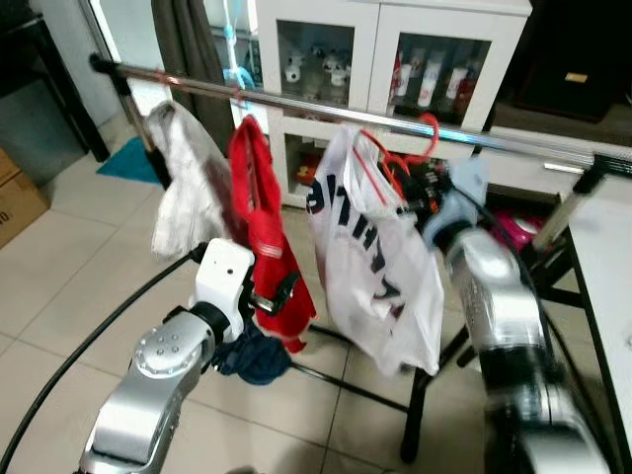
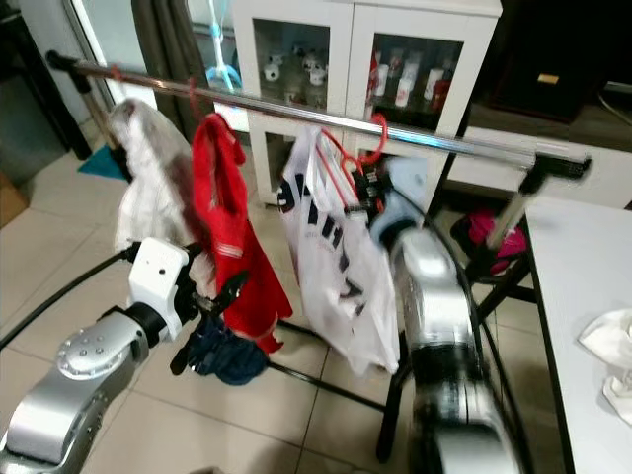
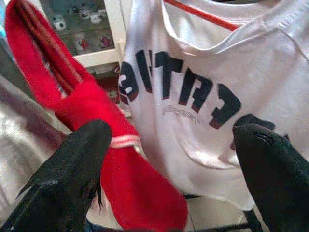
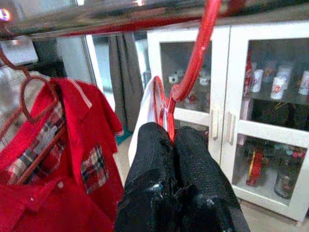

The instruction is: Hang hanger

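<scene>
Hanger [image 4: 195, 58], red, sits with its hook curved over the chrome rail [image 1: 326, 107], and the white printed T-shirt [image 1: 370, 252] it carries drapes down below the bar. My right fingers [image 4: 174, 140] are pressed together around the hanger's neck, just under the hook, at the shirt's collar; in the head views that arm reaches up to the rail from the right, and my right gripper [image 1: 420, 193] is partly hidden among the red wire and the cloth.

Just beside the white shirt on the rail hangs a red shirt [image 1: 267, 232] with plaid trim, on its own dark red hanger [image 4: 34, 96], and beyond that a pale grey-white garment [image 1: 183, 178] near the rail's far end. My left gripper [image 3: 169, 164] is lower down in front of the clothes, its fingers [image 3: 72, 164] spread wide and holding nothing, with the red shirt's hem and the white shirt's lettering seen between them. A dark blue bundle [image 1: 255, 357] lies at the foot of the rack on the tiled floor [image 1: 59, 286]. Behind the rail stands a white cabinet [image 1: 375, 49] with glass doors and small bottles inside. A white surface [image 2: 583, 286] at my right carries a crumpled white cloth [image 2: 612, 346].
</scene>
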Robot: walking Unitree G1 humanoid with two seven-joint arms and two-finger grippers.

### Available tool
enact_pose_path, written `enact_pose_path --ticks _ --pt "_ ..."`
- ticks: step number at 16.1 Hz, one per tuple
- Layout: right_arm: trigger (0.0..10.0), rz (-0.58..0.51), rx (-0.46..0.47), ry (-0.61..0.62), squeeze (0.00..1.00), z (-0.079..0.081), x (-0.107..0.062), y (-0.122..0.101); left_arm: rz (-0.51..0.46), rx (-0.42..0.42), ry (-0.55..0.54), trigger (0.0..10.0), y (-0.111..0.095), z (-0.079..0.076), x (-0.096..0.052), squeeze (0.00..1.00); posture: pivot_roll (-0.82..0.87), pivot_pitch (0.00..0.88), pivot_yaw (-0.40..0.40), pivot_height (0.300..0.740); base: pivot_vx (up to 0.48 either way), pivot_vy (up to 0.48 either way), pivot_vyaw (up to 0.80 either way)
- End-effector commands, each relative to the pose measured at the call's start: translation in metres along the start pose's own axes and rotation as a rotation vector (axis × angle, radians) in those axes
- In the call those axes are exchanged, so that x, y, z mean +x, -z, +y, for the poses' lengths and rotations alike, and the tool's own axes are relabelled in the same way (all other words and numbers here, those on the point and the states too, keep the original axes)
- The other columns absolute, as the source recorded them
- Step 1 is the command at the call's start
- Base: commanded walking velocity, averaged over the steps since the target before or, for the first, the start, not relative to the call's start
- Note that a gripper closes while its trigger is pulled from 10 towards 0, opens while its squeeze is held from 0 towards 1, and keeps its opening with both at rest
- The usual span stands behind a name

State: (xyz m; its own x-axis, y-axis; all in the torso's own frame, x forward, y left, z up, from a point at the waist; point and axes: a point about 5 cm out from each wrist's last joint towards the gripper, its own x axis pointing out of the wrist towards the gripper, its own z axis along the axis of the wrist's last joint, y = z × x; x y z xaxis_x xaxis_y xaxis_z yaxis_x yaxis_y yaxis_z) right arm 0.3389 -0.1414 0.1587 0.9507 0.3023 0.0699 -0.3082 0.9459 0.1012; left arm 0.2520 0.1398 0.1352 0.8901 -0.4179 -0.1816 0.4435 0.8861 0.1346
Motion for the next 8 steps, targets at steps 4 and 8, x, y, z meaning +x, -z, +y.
enact_pose_path --ticks 4,8 --pt "0.0 -0.043 0.007 -0.048 0.0 0.018 0.0 -0.018 -0.015 0.018 -0.021 10.0 0.001 0.0 0.002 0.0 -0.07 0.0 0.049 0.74 0.0 0.0 0.0" --pt "0.0 0.034 -0.069 -0.047 0.0 0.021 0.017 -0.027 -0.009 0.039 -0.044 10.0 0.002 0.009 -0.002 0.0 -0.06 0.0 0.036 0.74 0.0 0.0 0.0"
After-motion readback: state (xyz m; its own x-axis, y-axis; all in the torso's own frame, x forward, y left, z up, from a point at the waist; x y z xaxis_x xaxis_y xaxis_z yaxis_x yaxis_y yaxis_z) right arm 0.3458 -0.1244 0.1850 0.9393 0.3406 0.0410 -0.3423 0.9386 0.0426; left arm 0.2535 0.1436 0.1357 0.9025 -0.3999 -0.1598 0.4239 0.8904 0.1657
